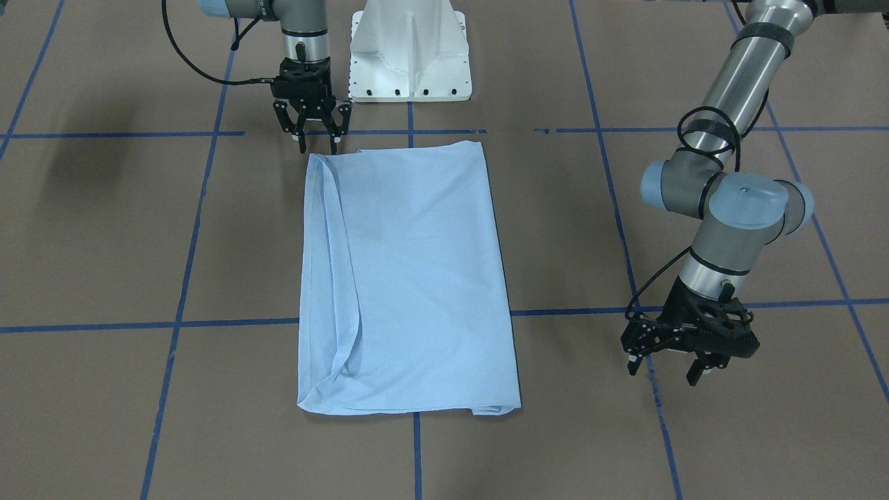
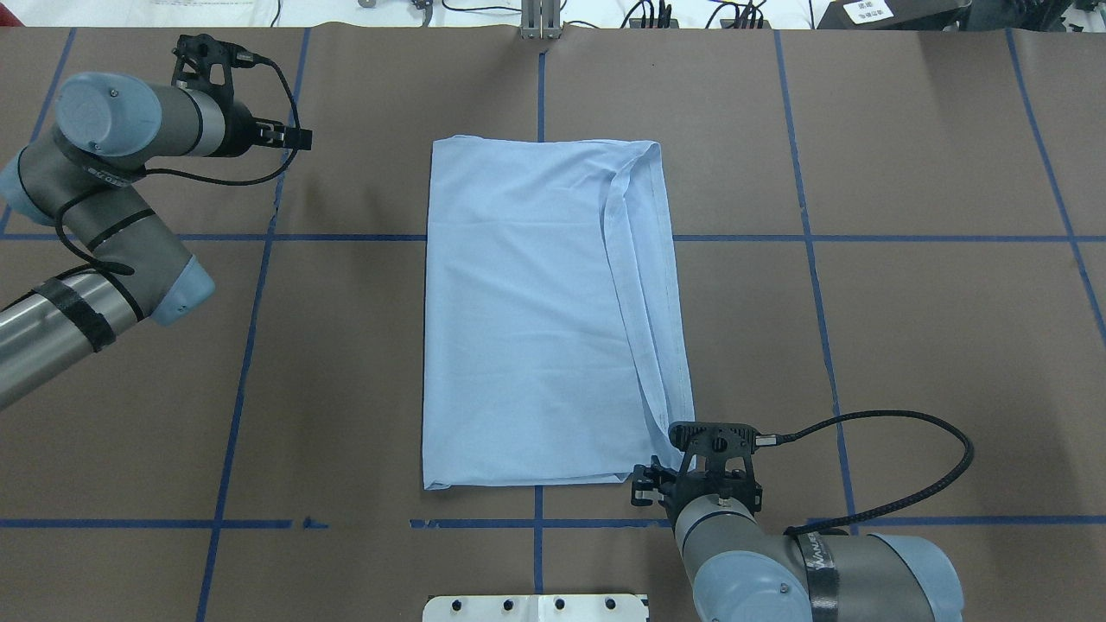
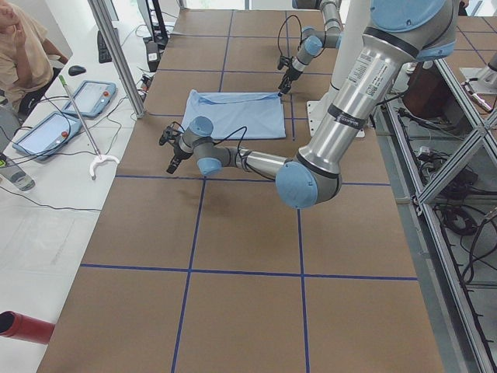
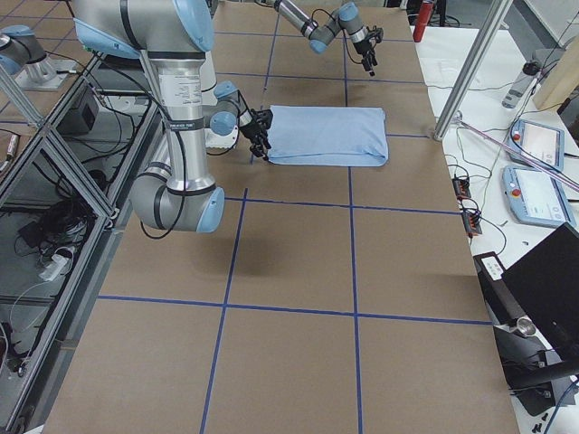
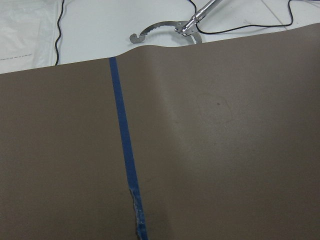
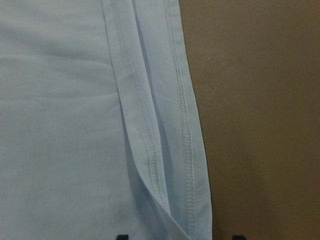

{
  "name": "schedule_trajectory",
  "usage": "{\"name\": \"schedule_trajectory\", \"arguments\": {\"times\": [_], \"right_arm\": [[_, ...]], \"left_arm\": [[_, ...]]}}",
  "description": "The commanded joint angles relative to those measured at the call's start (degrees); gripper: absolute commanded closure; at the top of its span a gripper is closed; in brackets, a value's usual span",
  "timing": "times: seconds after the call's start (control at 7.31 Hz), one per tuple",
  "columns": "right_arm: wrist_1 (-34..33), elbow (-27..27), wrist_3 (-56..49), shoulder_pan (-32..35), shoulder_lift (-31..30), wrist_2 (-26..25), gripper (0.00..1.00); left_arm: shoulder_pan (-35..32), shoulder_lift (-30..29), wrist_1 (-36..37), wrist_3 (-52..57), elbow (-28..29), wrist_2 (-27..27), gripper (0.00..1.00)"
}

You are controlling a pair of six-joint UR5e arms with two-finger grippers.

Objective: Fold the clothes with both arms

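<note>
The light blue T-shirt [image 1: 410, 278] [image 2: 544, 311] lies folded into a long rectangle on the brown table, with a hemmed flap running along its robot-right edge [image 6: 150, 150]. No print or collar shows. My right gripper [image 1: 318, 144] [image 2: 657, 482] hangs open just above the shirt's near right corner, and its fingertips [image 6: 122, 236] straddle the hem. My left gripper [image 1: 665, 371] [image 2: 294, 136] is open and holds nothing, well off to the shirt's far left over bare table.
The white pedestal base [image 1: 410, 55] stands just behind the shirt's near edge. Blue tape lines [image 5: 125, 150] grid the table. Past the far table edge lie a metal tool [image 5: 170, 30] and tablets [image 3: 85, 97], and a person [image 3: 19, 47] sits there.
</note>
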Motion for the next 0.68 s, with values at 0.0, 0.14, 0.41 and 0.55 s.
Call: {"name": "schedule_trajectory", "arguments": {"times": [0.0,0.14,0.41,0.55], "right_arm": [[0.09,-1.0,-12.03,4.46,2.32,5.49,0.0],[0.18,-4.05,-15.57,5.0,4.16,5.69,0.0],[0.0,-6.02,-19.03,5.89,5.58,5.96,0.49],[-0.35,-5.93,-19.38,6.15,5.67,8.13,0.64]], "left_arm": [[0.29,0.0,0.0,-0.07,0.0,0.0,0.0],[0.47,0.0,0.0,-0.16,0.0,0.0,0.0],[0.73,0.0,-0.09,-0.16,0.18,0.0,0.0],[0.73,0.0,-0.09,-0.16,0.18,0.0,0.0]]}}
